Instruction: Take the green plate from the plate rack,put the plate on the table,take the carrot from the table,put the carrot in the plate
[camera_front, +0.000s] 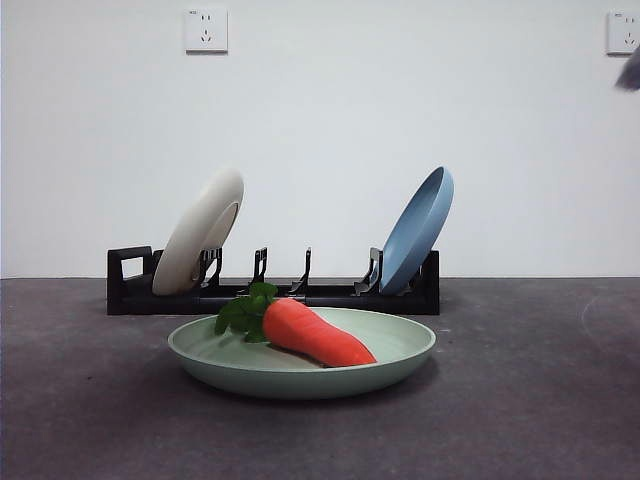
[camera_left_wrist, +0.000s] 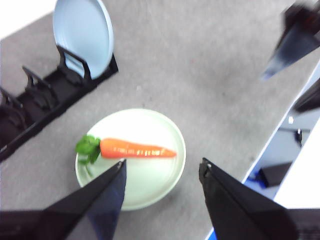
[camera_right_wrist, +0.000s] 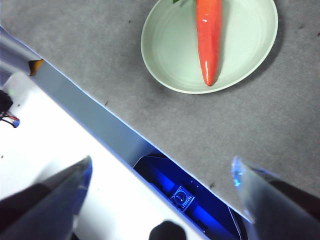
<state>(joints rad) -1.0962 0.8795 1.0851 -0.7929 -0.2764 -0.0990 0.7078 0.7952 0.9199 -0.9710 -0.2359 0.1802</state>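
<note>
Carrot (camera_front: 318, 335) laid in green plate (camera_front: 400, 352) on surface (camera_front: 530, 400), task judged complete; both pincers, left (camera_left_wrist: 162, 172) and right (camera_right_wrist: 162, 175), held spread and empty.

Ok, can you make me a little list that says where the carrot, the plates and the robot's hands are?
carrot: lying in the green plate
green plate: flat on the table, in front of the plate rack
cream-white plate: leaning in one end of the rack
light blue plate: leaning in the other end
left gripper: open, empty, above the green plate
right gripper: open, empty, over the table's edge
</note>
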